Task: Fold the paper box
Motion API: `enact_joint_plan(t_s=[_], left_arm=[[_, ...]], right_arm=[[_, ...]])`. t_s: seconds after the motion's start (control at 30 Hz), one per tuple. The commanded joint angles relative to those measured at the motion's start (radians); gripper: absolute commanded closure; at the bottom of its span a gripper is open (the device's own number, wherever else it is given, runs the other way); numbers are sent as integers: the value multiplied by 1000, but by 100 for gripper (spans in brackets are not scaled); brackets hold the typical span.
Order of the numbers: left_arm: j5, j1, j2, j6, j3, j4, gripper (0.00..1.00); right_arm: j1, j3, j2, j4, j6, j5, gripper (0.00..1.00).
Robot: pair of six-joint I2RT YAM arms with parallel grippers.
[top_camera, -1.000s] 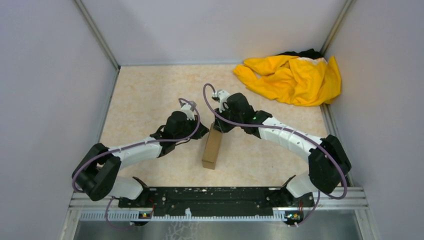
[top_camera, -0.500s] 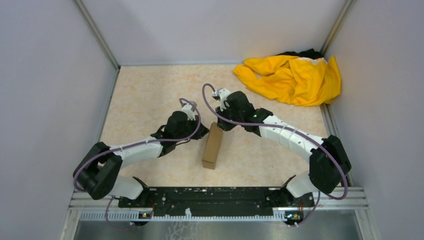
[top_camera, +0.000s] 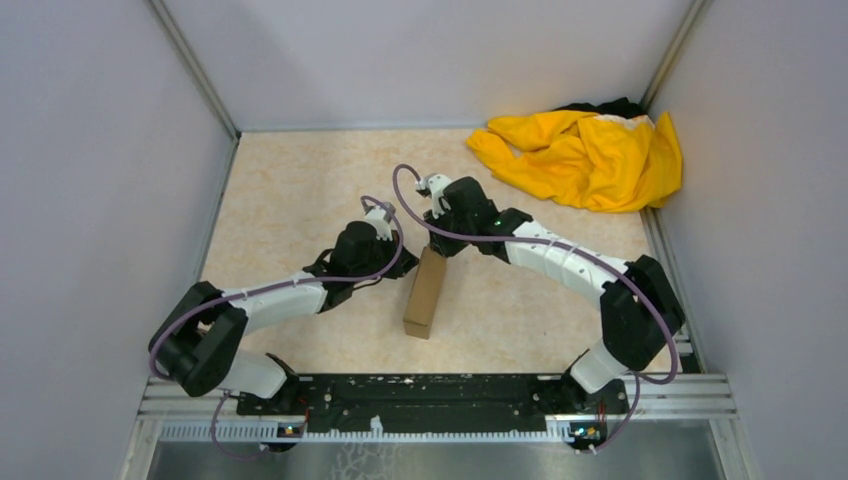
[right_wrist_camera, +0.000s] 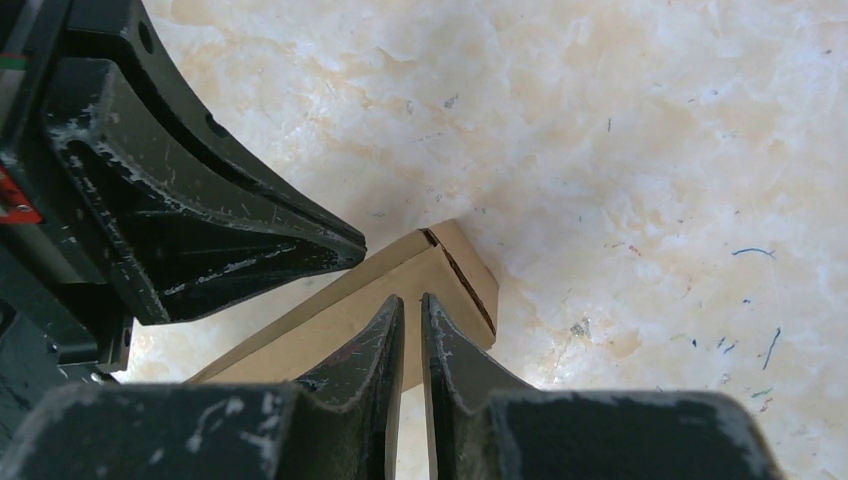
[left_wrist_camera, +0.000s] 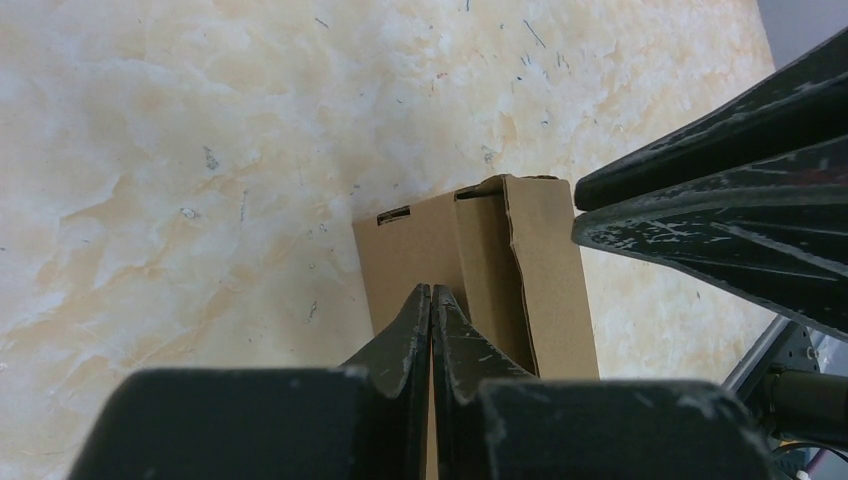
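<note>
The paper box [top_camera: 425, 293] is a small closed brown carton lying on the marbled table, long axis running near to far. In the left wrist view the paper box [left_wrist_camera: 480, 260] shows its far end with slots and a seam. My left gripper [left_wrist_camera: 431, 298] is shut, its tips over the box's far end from the left [top_camera: 404, 262]. My right gripper [right_wrist_camera: 412, 305] is shut but for a thin gap, with nothing between the fingers, and hangs just over the paper box's [right_wrist_camera: 440, 265] far end [top_camera: 437, 248]. The two grippers face each other closely.
A crumpled yellow cloth [top_camera: 585, 155] lies in the far right corner. Grey walls close in the table on the left, the far side and the right. A black rail [top_camera: 430, 395] with the arm bases runs along the near edge.
The right arm's wrist has shifted a little left and farther back over the box's far end. The left arm and the box have hardly moved.
</note>
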State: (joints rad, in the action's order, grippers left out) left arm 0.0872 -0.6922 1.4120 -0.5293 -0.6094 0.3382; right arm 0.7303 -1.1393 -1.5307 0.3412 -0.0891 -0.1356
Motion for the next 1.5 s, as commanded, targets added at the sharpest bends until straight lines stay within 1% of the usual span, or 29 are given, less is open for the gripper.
enact_joint_plan(t_s=[0.0, 0.23, 0.37, 0.57, 0.73, 1.0, 1.07, 1.2, 1.47], left_arm=[[13, -4, 9, 13, -26, 34, 94], [23, -4, 18, 9, -17, 57, 94], [32, -4, 20, 4, -12, 69, 95], [37, -4, 12, 0, -3, 79, 95], [34, -4, 4, -1, 5, 77, 95], [30, -4, -1, -1, 3, 72, 95], [29, -4, -3, 0, 2, 71, 95], [29, -5, -7, 0, 0, 69, 95], [28, -5, -2, 2, -6, 62, 95]], right_arm=[[-1, -17, -27, -37, -3, -24, 88], [2, 23, -142, -54, -21, -23, 89], [4, 51, -124, -68, -40, -19, 89], [4, 15, -111, -8, -23, -1, 89], [4, 10, -76, -20, -24, 1, 88], [3, -88, -15, 51, -5, 41, 88], [2, -132, -17, 79, 6, 48, 88], [2, -157, -21, 86, 14, 51, 88], [3, -76, -69, 8, -2, 6, 88]])
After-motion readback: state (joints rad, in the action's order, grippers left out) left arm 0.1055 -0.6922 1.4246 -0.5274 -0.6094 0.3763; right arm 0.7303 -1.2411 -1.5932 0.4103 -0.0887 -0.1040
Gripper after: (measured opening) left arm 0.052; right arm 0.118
